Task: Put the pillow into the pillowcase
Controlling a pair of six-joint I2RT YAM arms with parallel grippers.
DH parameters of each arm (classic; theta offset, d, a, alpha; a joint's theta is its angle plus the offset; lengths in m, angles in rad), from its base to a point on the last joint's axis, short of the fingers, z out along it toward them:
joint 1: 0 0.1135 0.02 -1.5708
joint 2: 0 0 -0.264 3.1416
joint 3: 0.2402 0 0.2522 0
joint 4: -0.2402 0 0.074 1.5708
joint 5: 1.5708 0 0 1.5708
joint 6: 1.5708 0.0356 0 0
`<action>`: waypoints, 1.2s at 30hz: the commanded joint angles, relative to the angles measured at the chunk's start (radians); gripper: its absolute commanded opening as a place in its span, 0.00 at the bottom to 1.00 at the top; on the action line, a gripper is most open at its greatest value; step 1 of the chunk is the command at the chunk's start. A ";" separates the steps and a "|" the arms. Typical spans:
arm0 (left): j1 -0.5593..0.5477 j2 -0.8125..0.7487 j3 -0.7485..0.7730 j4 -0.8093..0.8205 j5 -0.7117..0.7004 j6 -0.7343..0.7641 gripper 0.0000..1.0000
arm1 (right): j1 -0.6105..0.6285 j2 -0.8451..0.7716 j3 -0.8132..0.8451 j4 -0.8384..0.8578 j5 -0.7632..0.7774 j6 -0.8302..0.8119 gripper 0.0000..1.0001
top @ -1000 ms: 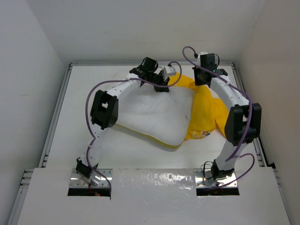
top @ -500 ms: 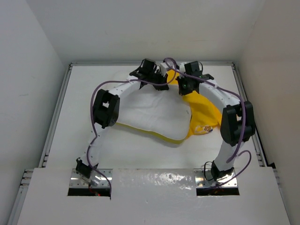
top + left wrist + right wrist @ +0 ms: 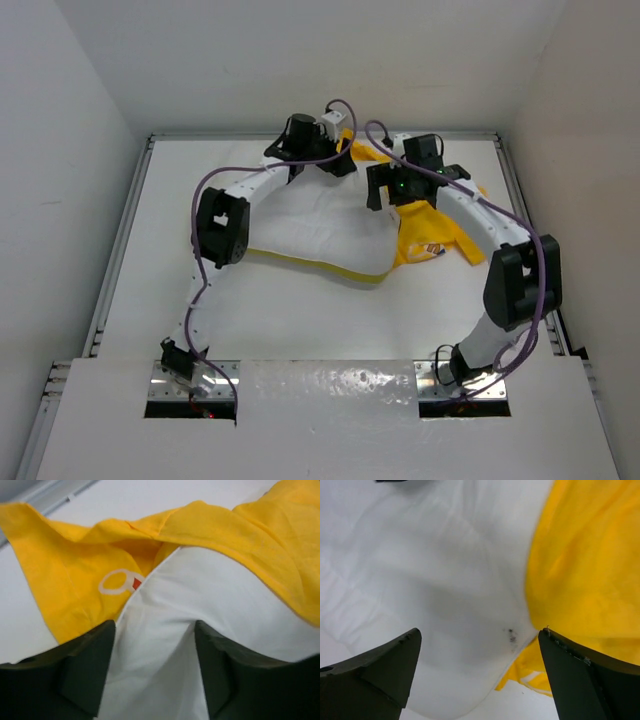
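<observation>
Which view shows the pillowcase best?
Top external: the pillowcase lies bunched at the pillow's right end, print visible. Left wrist shows only part of the print and a yellow fold over a pillow corner; right wrist, a plain yellow patch.

The right gripper [image 3: 479,632] hangs with its dark fingers [image 3: 375,672] spread wide over the white pillow [image 3: 420,570]. The yellow pillowcase [image 3: 590,565] lies against the pillow's right side. A small dark speck [image 3: 511,636] marks the pillow near that edge.
</observation>
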 commanded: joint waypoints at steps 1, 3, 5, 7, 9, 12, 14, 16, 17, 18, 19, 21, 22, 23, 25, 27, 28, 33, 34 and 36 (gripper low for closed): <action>0.023 -0.006 0.100 0.100 -0.012 0.011 0.67 | -0.035 -0.119 0.020 0.036 0.171 0.102 0.99; 0.044 -0.020 0.154 0.098 0.009 0.034 0.74 | -0.064 -0.188 -0.029 0.039 0.169 0.134 0.24; 0.073 -0.038 0.196 0.069 0.035 0.092 0.85 | -0.070 -0.242 -0.116 0.042 0.216 0.171 0.00; 0.089 -0.083 0.245 -0.003 0.113 0.175 0.85 | -0.078 -0.265 -0.205 0.056 0.230 0.227 0.00; 0.087 -0.129 0.262 -0.116 0.196 0.427 0.66 | -0.087 -0.289 -0.257 0.075 0.230 0.293 0.08; 0.051 -0.204 0.291 -0.553 0.234 0.933 0.26 | -0.087 -0.308 -0.369 0.166 0.233 0.399 0.37; 0.009 -0.226 0.280 -0.921 0.183 1.294 0.27 | -0.087 -0.294 -0.400 0.183 0.254 0.468 0.57; -0.020 -0.271 0.172 -1.128 0.161 1.426 0.38 | -0.088 -0.259 -0.394 0.148 0.285 0.514 0.60; -0.031 -0.288 0.123 -1.185 0.170 1.526 0.51 | -0.088 -0.248 -0.394 0.142 0.305 0.522 0.60; -0.052 -0.307 0.032 -1.199 0.180 1.515 0.56 | -0.087 -0.230 -0.394 0.138 0.317 0.528 0.59; -0.064 -0.330 0.001 -1.200 0.178 1.502 0.61 | -0.088 -0.222 -0.395 0.123 0.336 0.551 0.57; -0.110 -0.348 -0.076 -1.198 0.155 1.488 0.83 | -0.098 -0.205 -0.402 0.120 0.346 0.574 0.53; -0.123 -0.361 -0.088 -1.198 0.155 1.472 0.89 | -0.101 -0.190 -0.408 0.138 0.336 0.599 0.53; -0.138 -0.365 -0.103 -1.198 0.160 1.458 1.00 | -0.102 -0.181 -0.412 0.152 0.327 0.611 0.54; -0.184 -0.379 -0.122 -1.198 0.155 1.441 1.00 | -0.104 -0.156 -0.431 0.209 0.311 0.640 0.58; -0.247 -0.388 -0.177 -1.190 0.106 1.438 1.00 | -0.111 -0.139 -0.458 0.241 0.320 0.659 0.65; -0.265 -0.402 -0.200 -1.155 0.088 1.394 1.00 | -0.113 -0.129 -0.471 0.261 0.336 0.677 0.66; -0.380 -0.512 -0.490 -0.738 -0.088 1.156 1.00 | -0.121 -0.112 -0.602 0.403 0.311 0.726 0.74; -0.385 -0.517 -0.552 -0.668 -0.122 1.113 1.00 | -0.121 -0.103 -0.612 0.419 0.307 0.732 0.74; -0.382 -0.490 -0.590 -0.490 -0.248 1.018 1.00 | -0.121 -0.067 -0.630 0.460 0.296 0.746 0.71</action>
